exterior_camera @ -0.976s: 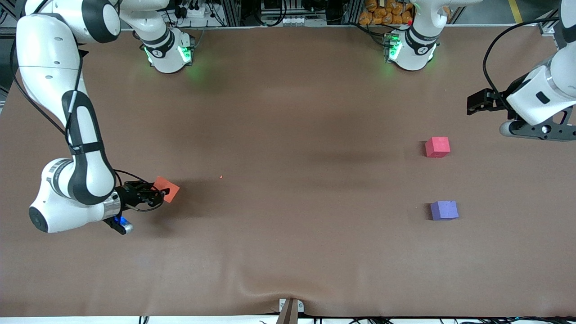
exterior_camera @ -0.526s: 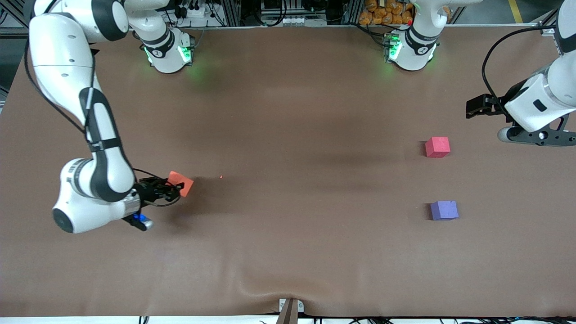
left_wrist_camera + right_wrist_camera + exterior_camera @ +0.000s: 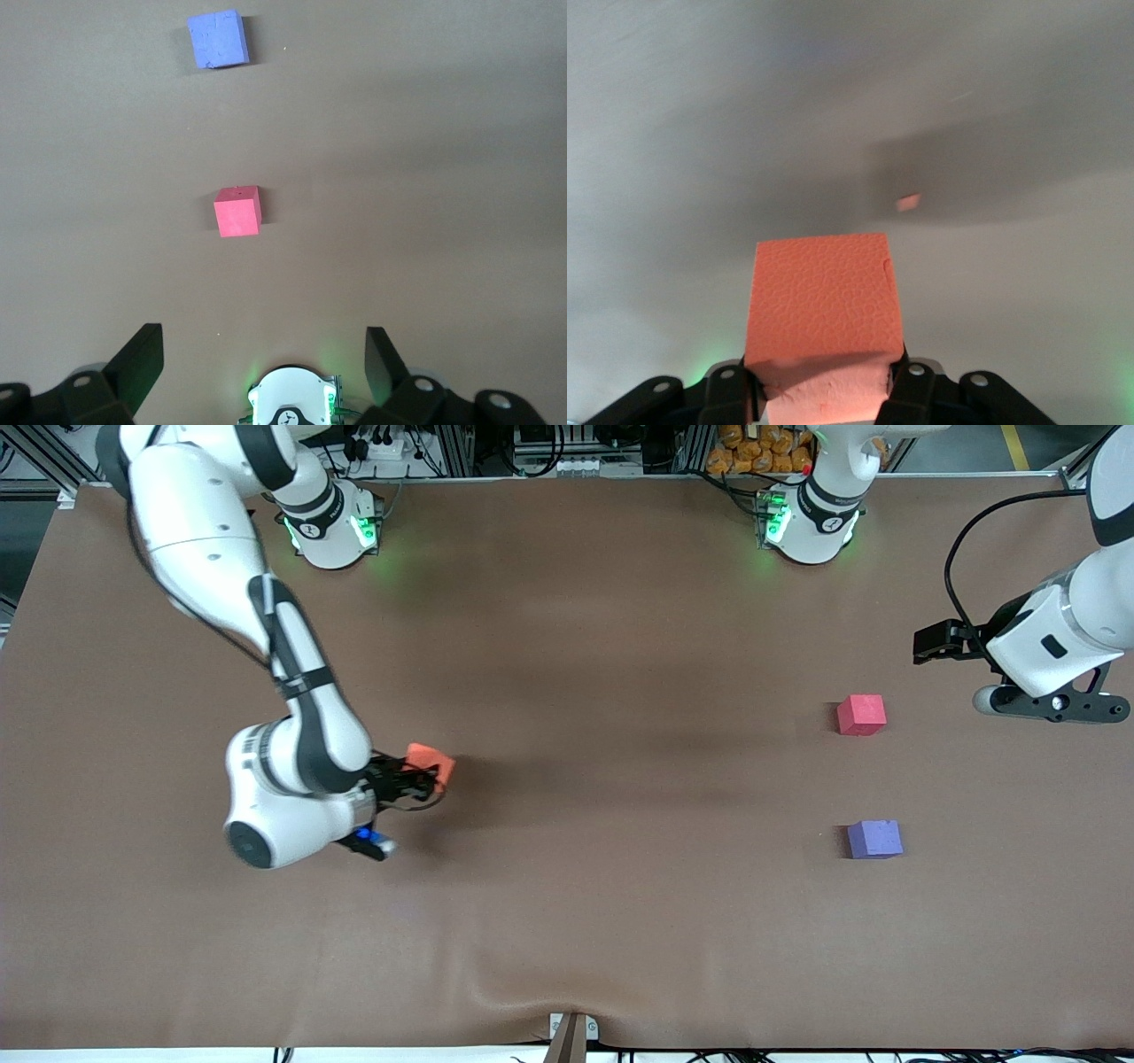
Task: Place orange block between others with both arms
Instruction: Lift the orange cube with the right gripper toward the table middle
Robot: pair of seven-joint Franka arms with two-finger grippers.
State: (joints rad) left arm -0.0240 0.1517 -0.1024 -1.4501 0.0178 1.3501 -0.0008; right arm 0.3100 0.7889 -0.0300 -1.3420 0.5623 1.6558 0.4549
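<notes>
**Right arm carries the orange block above the table while the left arm waits**

Starting at the right arm's end of the brown table (image 3: 567, 921), the right arm bends down from its green-lit base. The right gripper (image 3: 423, 778) is clamped on the orange block (image 3: 431, 762), holding it up in the air over bare tabletop toward the right arm's end. In the right wrist view the block (image 3: 822, 320) sits squeezed between the two black fingers (image 3: 902, 390), and it seems slightly tilted, though the angle is hard to judge.

Well apart, toward the left arm's end, the pinkish-red cube (image 3: 861, 715) rests on the table. The purple cube (image 3: 874, 839) lies nearer the front camera, with a bare gap between them.

The left gripper (image 3: 257, 359) hangs over the table's edge region near the pinkish-red cube, its jaws spread wide and holding nothing
</notes>
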